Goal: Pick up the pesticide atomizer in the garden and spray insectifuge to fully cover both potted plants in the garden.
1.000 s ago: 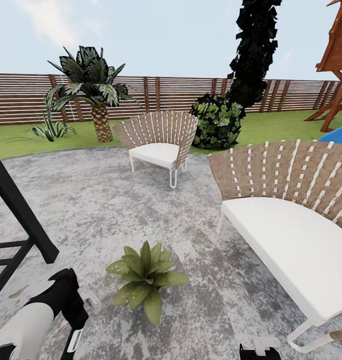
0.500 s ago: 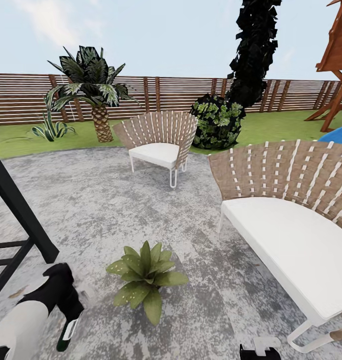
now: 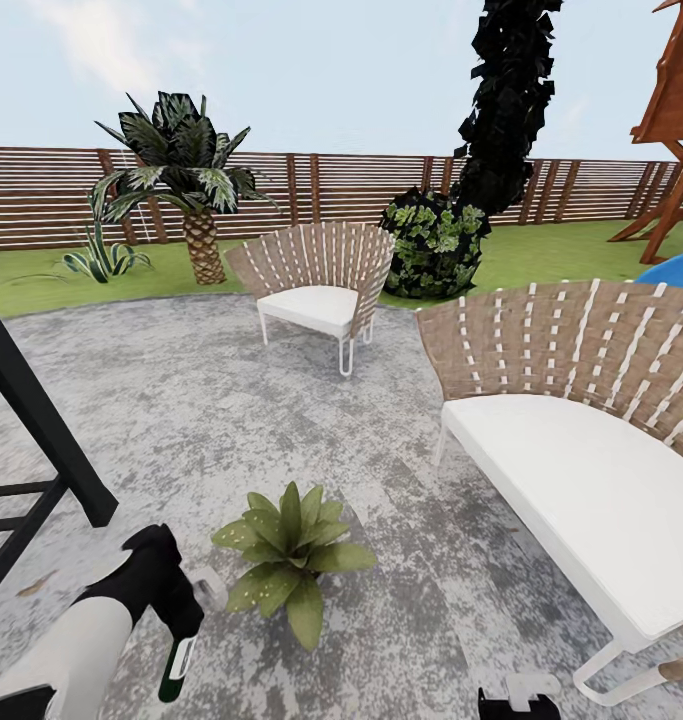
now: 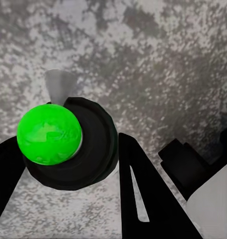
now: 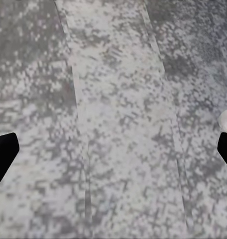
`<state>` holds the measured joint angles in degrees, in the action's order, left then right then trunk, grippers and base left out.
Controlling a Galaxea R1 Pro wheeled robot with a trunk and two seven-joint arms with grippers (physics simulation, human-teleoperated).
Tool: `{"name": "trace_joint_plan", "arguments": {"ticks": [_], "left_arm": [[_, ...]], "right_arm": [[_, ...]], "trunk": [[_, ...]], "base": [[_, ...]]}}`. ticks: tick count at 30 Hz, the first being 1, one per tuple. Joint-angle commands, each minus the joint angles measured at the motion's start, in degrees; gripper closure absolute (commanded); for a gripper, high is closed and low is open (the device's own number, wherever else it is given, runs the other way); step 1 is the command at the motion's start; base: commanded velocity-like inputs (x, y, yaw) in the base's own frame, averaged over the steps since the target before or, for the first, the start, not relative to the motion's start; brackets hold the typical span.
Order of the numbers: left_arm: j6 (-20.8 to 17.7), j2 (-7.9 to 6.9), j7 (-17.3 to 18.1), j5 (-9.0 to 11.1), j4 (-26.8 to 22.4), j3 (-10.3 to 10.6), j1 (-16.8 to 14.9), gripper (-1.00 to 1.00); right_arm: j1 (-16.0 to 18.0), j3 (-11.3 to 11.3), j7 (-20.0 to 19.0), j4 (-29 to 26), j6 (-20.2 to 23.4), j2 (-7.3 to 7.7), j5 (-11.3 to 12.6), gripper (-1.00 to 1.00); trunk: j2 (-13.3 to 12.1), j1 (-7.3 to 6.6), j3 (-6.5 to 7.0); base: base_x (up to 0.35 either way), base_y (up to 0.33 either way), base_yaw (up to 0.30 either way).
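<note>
1. The round grey stone patio (image 3: 231, 400) carries everything near; the lawn and the slatted fence (image 3: 41, 195) lie behind it.
2. A large woven sofa (image 3: 581, 480) stands to the right of the potted plant (image 3: 289, 555), and a smaller chair (image 3: 316, 290) stands behind that plant.
3. The left gripper (image 3: 171, 610), just left of the plant, is clenched around the pesticide atomizer (image 3: 176, 668), which hangs down over the stone.
4. The right gripper (image 5: 113, 149) is spread wide, holding nothing.

patio (image 3: 231, 400): grey stone | chairs (image 3: 316, 285): woven (white seats) | fence (image 3: 361, 185): brown slats
</note>
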<state>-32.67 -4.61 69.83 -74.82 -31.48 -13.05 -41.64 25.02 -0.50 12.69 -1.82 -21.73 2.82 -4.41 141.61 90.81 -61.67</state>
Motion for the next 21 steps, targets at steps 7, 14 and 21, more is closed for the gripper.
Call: {"name": "trace_joint_plan", "arguments": {"ticks": [7,14,21], "left_arm": [[-0.6,0.13,0.7,-0.6,-0.1,-0.4,-0.1,1.00],[-0.7,0.13,0.7,-0.6,-0.5,-0.4,-0.2,1.00],[-1.6,0.14,0.7,-0.3,-0.5,-0.4,-0.2,1.00]], "right_arm": [[0.0,0.0,0.4,0.0,-0.1,-0.19,-0.4,-1.00],[0.0,0.0,0.4,0.1,-0.1,-0.11,-0.4,-1.00],[0.0,0.0,0.4,0.1,-0.1,-0.09,-0.5,-1.00]], "trunk": [[0.0,-0.01,-0.29],[0.0,-0.01,-0.30],[0.0,-0.01,-0.29]], "base": [[0.006,-0.123,0.083],[0.019,-0.272,0.080],[-0.049,-0.273,0.266]]}}
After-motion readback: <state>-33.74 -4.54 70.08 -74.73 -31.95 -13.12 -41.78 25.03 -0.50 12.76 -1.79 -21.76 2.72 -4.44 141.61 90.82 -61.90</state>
